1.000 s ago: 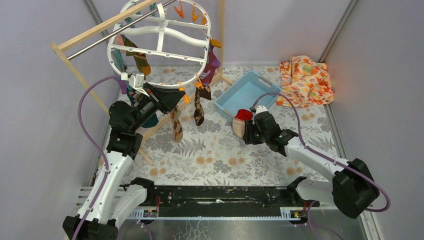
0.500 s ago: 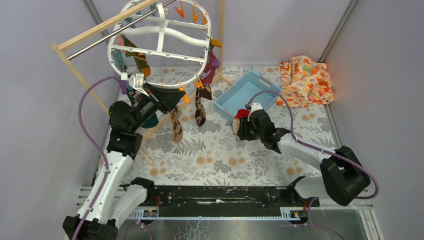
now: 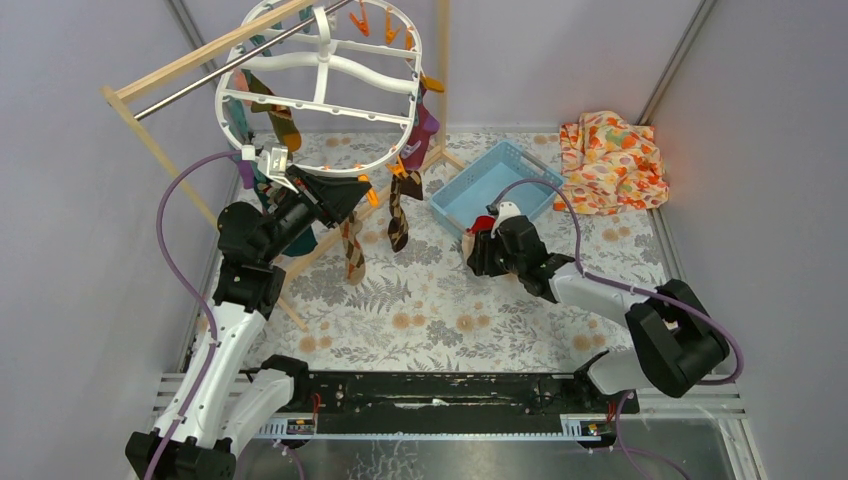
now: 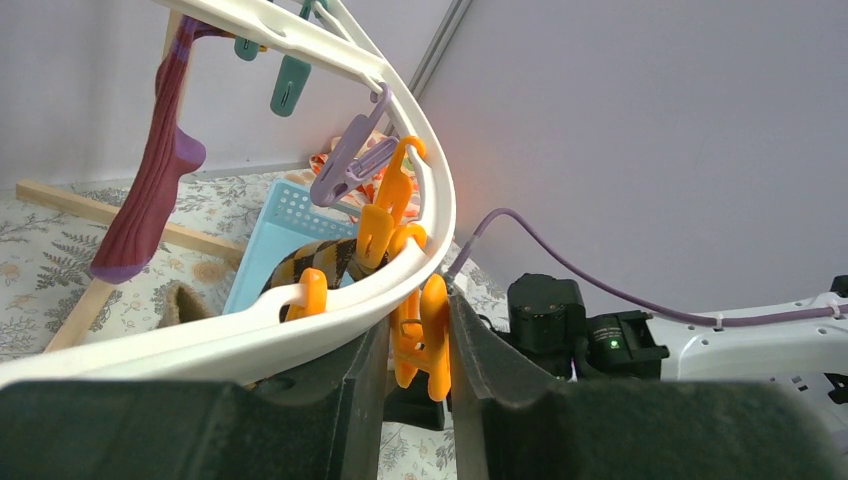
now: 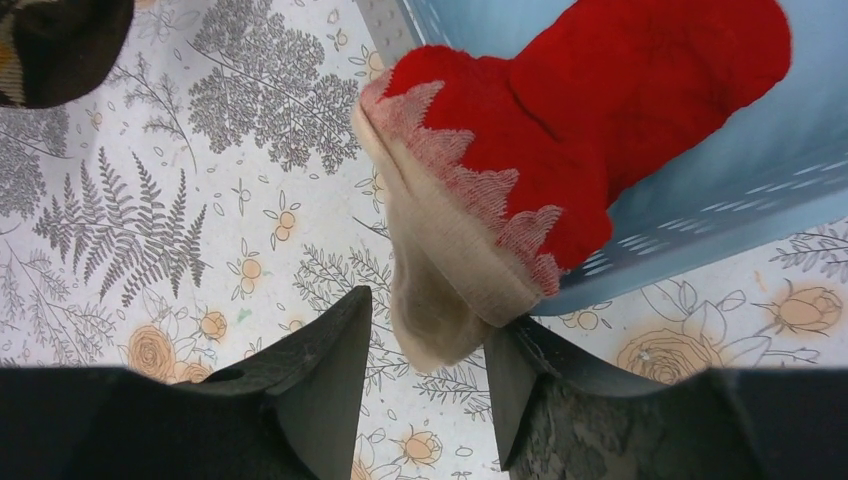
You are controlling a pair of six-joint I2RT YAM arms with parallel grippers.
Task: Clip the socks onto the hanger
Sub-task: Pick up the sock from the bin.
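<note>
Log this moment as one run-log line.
left end effector: shut on orange plastic peg of white oval plastic hanger | right end effector: open astride cream cuff of red sock draped over blue plastic basket rim

Rack [image 3: 190,55] stands far left on counter [image 3: 440,300]; hanger [image 3: 321,70] hooked on it. Two socks [image 3: 352,245] dangle below hanger's near rim. Left gripper [image 4: 415,330] at that rim, closed about a peg [image 4: 428,335]. Basket [image 3: 520,150] right of hanger; cloth [image 3: 610,160] further right, far corner. One sock [image 5: 560,150] draped over basket's near-left wall, its end outside, between right gripper's [image 5: 425,340] parted fingers.
</note>
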